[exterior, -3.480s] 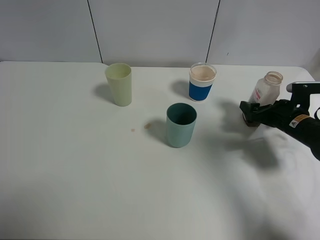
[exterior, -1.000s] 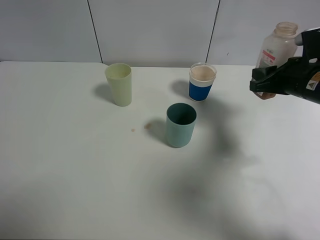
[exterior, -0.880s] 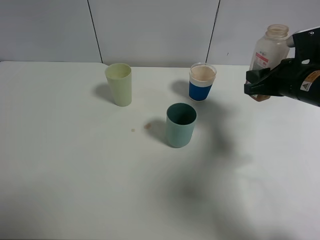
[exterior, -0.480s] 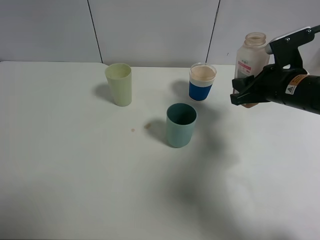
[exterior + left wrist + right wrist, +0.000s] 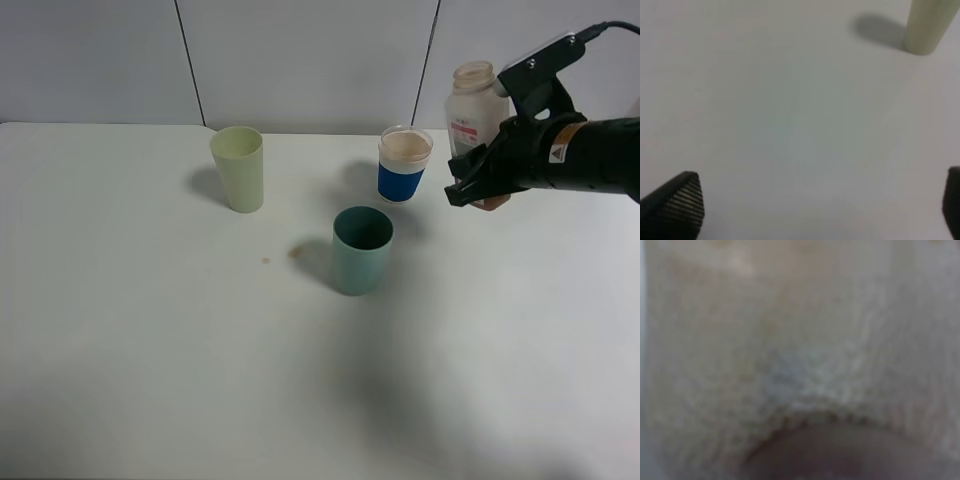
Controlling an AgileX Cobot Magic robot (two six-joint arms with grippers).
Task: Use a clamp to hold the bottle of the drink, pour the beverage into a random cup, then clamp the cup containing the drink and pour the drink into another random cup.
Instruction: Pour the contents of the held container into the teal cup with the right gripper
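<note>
My right gripper (image 5: 478, 184), the clamp, is shut on the bottle of the drink (image 5: 471, 106) and holds it upright in the air, right of the blue-banded cup. The bottle's translucent wall (image 5: 800, 340) fills the right wrist view as a blur, and a brownish tint of beverage (image 5: 491, 203) shows at its base. The teal-green cup (image 5: 361, 250) stands mid-table, lower left of the bottle. At the back left stands the pale yellow-green cup (image 5: 238, 168), which the left wrist view also catches (image 5: 927, 25). My left gripper (image 5: 812, 210) is open over bare table and holds nothing.
A clear cup with a blue band (image 5: 404, 165) stands between the bottle and the teal-green cup, close to the gripper's tips. Two small brown spots (image 5: 295, 252) lie on the white table (image 5: 150, 350) left of the teal-green cup. A grey panelled wall closes the back.
The right gripper lifted the bottle off the table at the right and has carried it left, from near the right edge to beside the blue-banded cup. The cups have not moved.
</note>
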